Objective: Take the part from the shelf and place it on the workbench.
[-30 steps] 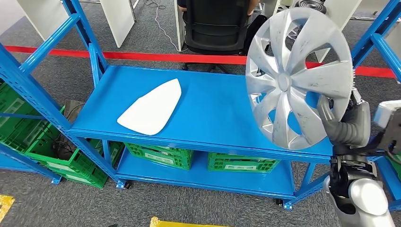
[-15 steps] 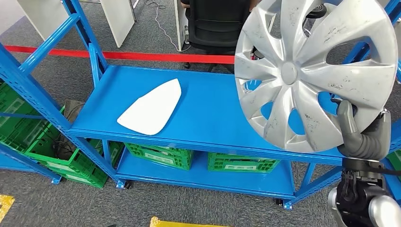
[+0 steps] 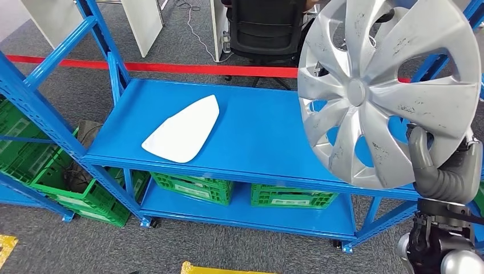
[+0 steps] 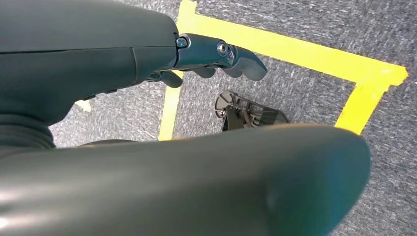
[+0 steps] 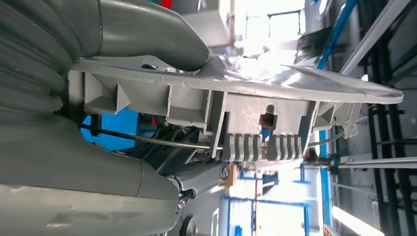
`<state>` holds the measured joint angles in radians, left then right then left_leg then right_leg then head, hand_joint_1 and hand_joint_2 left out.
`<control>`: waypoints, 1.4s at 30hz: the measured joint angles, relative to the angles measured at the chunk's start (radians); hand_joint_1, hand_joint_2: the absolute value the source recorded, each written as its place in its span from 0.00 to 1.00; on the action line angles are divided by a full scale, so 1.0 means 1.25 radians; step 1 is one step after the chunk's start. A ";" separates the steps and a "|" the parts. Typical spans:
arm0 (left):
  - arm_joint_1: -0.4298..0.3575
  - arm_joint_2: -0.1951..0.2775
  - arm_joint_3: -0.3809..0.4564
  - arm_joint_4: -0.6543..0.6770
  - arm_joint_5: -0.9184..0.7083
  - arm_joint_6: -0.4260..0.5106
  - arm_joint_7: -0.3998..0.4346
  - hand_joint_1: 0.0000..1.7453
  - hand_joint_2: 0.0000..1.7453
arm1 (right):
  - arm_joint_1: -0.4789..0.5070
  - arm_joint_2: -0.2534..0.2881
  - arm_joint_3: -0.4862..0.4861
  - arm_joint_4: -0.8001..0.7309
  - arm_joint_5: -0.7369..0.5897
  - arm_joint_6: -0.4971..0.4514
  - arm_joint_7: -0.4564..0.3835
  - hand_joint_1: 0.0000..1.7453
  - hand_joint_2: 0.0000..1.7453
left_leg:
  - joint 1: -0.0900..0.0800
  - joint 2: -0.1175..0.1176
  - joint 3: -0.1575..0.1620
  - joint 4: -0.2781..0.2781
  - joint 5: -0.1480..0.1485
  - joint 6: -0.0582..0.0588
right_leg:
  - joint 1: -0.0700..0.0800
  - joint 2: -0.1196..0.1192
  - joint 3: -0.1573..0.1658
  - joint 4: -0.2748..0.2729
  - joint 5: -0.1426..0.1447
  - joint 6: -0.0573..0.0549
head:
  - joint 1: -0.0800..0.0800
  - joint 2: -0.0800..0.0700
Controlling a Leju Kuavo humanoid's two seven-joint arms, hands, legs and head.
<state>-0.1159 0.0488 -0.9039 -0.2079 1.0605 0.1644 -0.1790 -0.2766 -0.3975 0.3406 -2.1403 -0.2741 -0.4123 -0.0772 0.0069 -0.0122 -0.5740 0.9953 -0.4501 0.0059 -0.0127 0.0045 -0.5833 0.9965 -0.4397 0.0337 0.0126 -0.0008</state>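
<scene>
Gripping the silver hubcap [image 3: 388, 91] by its lower rim, the right hand [image 3: 439, 168] is holding it up in the air in front of the blue shelf [image 3: 251, 131], with the thick grey thumb [image 3: 419, 151] pressing against the spoked front face while the darker fingers are hooking in behind the rim. In the right wrist view the right hand [image 5: 98, 98] is clamping the edge of the hubcap [image 5: 255, 93] between the thumb on the outer face and the fingers [image 5: 167, 147] on the ribbed back, where a thin wire ring and plastic clips are showing. The hubcap is standing nearly upright, its face turned toward the head camera, covering the right end of the shelf's upper level and lifted clear of it. A flat white panel [image 3: 182, 130] is lying on that same level, well apart from the hubcap toward the left. Green crates [image 3: 194, 188] are sitting on the lower level beneath, and more green crates [image 3: 23, 154] are standing on the neighbouring rack at the left. Behind the shelf a red barrier tape [image 3: 142, 66] is stretched above the grey carpet, and a black office chair [image 3: 265, 28] is standing beyond it. The left hand [image 4: 216, 56] is hanging over grey carpet marked with yellow tape [image 4: 295, 51], its fingers loosely curled and holding nothing.
</scene>
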 joint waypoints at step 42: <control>0.001 -0.004 0.063 0.000 0.078 -0.028 0.007 0.00 0.00 | 0.026 -0.002 0.040 -0.042 0.301 -0.106 0.154 1.00 1.00 | 0.000 0.004 -0.004 -0.007 0.011 0.031 | -0.009 -0.001 -0.069 0.150 -0.088 0.024 | 0.011 0.000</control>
<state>-0.1151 0.0443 -0.8248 -0.2075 1.1584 0.1288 -0.1697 -0.2442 -0.3997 0.3901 -2.1933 0.1022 -0.5444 0.1155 0.0067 -0.0069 -0.5794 0.9868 -0.4359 0.0444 -0.0239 0.0037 -0.6697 1.1837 -0.5502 0.0640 0.0258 -0.0008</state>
